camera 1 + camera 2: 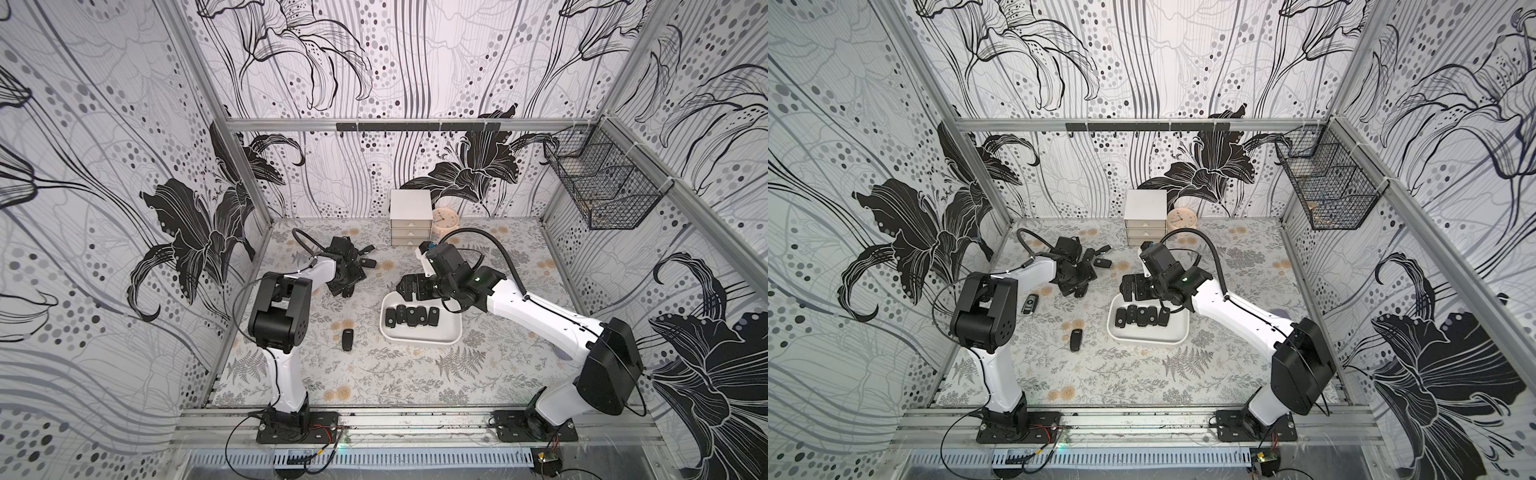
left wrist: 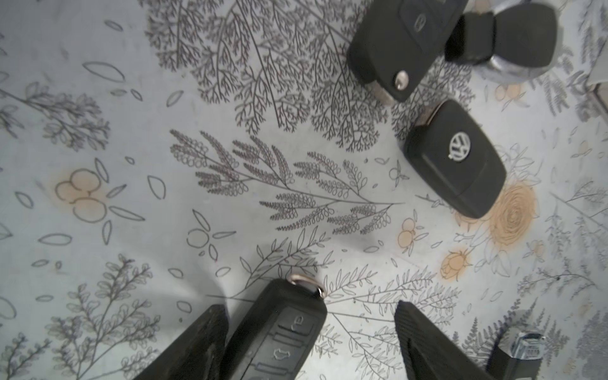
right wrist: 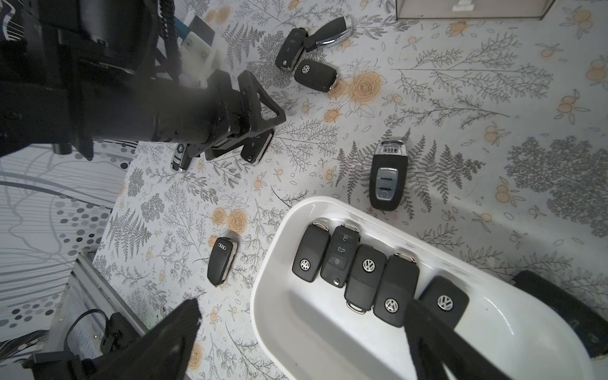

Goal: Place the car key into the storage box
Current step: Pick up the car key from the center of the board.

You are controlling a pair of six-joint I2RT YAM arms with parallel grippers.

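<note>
The step in hand is the pick-up of another car key (image 2: 279, 332), a black flip key with a metal ring at its end. It lies flat on the floral counter (image 2: 131, 131) between the fingers of the left gripper (image 2: 309, 307). The jaws stand apart and straddle the key. One finger (image 2: 204, 339) is right against its side, and a clear gap remains to the other finger, so the key is not gripped yet. The white storage box (image 1: 436, 334) sits well apart from this key, toward the right arm, and already holds five key fobs (image 3: 365, 273) lying side by side in a row. The right gripper (image 3: 302, 306) hangs over the box with its jaws wide and nothing between them. More keys lie loose nearby, among them a VW key (image 2: 455, 158) just beyond the left gripper and an Audi key (image 3: 222, 261) beside the box. The next move probably calls for the left jaws to close squarely on the key's long sides; because it sits off-centre, it may slide or turn as they close. After that comes a lift and a carry to the bare floor of the box beside the row. The right gripper would likely have to move out of the way first.
</note>
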